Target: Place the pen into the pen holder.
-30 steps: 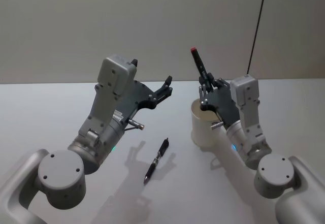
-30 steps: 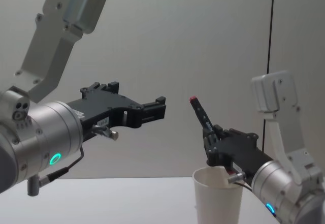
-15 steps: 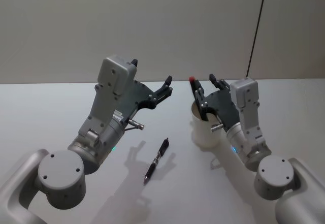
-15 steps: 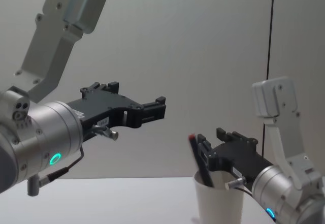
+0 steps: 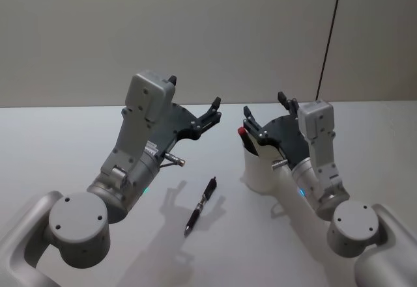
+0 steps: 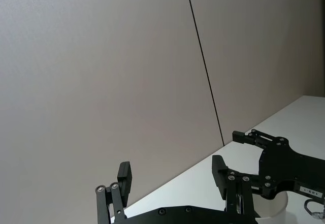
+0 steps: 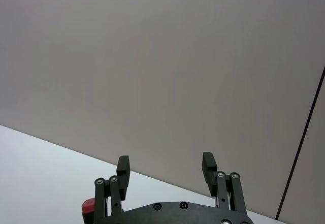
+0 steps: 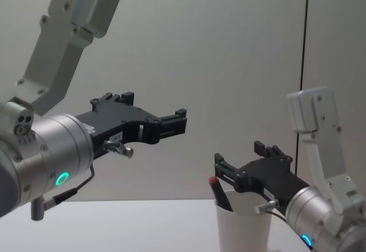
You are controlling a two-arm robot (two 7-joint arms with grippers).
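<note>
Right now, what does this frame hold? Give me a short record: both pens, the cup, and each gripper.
pen holder: white paper cup, upright on the table, on the robot's right side
red-capped pen: standing in the cup, leaning against its left rim, cap sticking out
dark pen: lying flat on the table, left of the cup and nearer the robot
right gripper: open, just above the cup, holding nothing
left gripper: open, raised above the table, holding nothing
task state: one pen in, one out

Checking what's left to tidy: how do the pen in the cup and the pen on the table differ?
The cup pen stands leaning inside the pen holder; the table pen lies flat. The cup pen has a red top; the table pen shows no red. Both have dark bodies.
</note>
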